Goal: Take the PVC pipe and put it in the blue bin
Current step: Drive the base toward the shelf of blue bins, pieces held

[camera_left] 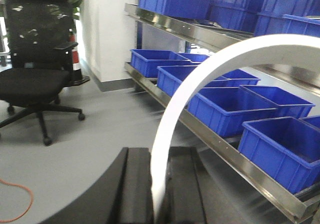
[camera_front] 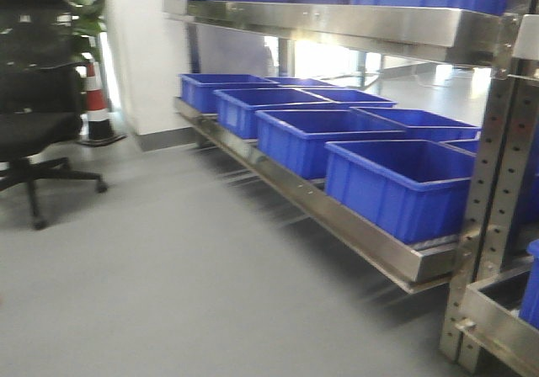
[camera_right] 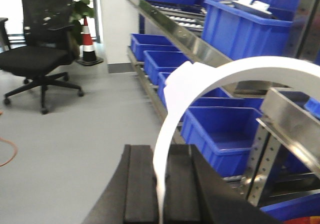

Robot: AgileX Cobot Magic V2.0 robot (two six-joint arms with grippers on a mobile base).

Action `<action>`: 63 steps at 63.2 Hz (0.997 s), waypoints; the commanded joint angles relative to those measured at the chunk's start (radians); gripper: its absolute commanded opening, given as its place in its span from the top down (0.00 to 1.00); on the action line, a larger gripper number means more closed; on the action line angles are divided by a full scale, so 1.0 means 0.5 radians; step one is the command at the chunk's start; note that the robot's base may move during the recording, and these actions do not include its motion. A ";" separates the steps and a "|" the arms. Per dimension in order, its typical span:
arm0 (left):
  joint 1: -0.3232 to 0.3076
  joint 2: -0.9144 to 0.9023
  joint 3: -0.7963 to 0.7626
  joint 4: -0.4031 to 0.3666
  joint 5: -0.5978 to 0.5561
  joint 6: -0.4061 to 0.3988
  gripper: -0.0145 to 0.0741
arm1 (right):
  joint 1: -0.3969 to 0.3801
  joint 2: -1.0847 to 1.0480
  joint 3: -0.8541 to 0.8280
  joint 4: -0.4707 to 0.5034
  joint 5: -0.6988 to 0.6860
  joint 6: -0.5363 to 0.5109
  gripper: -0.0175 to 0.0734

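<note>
No PVC pipe shows in any view. Several blue bins (camera_front: 402, 183) stand in a row on the low steel rack shelf (camera_front: 337, 217) at the right; they also show in the left wrist view (camera_left: 280, 149) and the right wrist view (camera_right: 220, 134). My left gripper (camera_left: 160, 184) has its black pads together, with a thin white curved band (camera_left: 200, 69) rising from between them. My right gripper (camera_right: 161, 184) looks the same, pads together round a similar white band (camera_right: 225, 66). Neither gripper shows in the front view.
A black office chair (camera_front: 34, 99) stands at the left on the grey floor, with a red-white cone (camera_front: 97, 108) and a white pillar behind it. More blue bins (camera_left: 175, 1) fill the upper shelf. An orange cable (camera_left: 20, 204) lies on the floor.
</note>
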State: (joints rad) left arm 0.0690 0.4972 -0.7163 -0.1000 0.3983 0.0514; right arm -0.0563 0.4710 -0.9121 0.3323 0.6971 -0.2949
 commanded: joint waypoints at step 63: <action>0.006 -0.010 -0.006 -0.020 -0.059 -0.005 0.96 | -0.001 -0.011 -0.005 0.006 -0.031 0.000 0.99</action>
State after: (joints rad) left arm 0.0690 0.4972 -0.7163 -0.1000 0.3963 0.0514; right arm -0.0563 0.4710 -0.9121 0.3330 0.6971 -0.2949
